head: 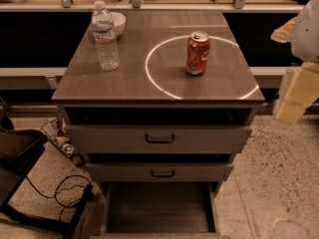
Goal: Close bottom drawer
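The pincer (295, 97) hangs at the right edge of the view, a pale blocky shape beside the cabinet's right side at about the height of the counter (124, 78) and well apart from everything on it. It has hold of nothing that can be seen, and whether it is open or closed cannot be told.

Nearest on the counter is the orange soda can (198, 53), upright inside a bright ring of light. Farther left stand a clear water bottle (105, 36) and, just behind it, a white bowl (117, 24).

Below the counter the top drawer (159, 139) and the middle drawer (159, 172) each stand a little way out. The bottom drawer (159, 208) is lowest of all, down near the floor and pulled far out toward the camera, its bare floor showing and its front cut off by the lower edge of the view.

It is likely a stiff box on slides and light, since nothing lies in it, so a steady push should move it without flexing. The best place to press is probably the middle of the front panel, so it runs straight and does not rack. Its mouth faces up and its front faces the camera. It looks wider across the cabinet than deep, and it travels straight back under the middle drawer — away from the camera
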`<state>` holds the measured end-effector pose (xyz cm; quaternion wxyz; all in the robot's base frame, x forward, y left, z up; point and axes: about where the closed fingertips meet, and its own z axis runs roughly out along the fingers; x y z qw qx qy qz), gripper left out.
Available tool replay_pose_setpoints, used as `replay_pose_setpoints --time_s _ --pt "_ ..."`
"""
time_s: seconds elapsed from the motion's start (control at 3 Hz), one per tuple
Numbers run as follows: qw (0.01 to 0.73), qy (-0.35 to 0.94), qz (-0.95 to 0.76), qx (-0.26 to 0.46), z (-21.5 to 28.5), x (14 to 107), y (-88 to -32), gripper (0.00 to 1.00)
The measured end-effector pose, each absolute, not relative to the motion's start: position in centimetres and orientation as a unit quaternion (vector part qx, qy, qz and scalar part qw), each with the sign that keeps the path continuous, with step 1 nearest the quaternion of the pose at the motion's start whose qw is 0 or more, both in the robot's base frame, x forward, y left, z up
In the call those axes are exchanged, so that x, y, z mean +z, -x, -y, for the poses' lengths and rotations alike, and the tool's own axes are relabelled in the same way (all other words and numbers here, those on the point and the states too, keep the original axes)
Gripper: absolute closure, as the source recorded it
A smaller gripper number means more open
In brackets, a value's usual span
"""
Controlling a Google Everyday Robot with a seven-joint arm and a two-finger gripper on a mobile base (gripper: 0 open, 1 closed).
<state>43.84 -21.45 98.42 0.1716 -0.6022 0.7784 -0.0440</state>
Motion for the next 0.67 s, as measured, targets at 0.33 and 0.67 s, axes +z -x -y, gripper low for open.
replay_pose_setpoints --time_s 0.33,0.67 --pt "0.172 0.602 -0.778 -0.044 21.4 98.4 -43.8 0.0" --pt "0.177 0.615 -0.767 -0.043 22.7 96.5 -43.3 0.0"
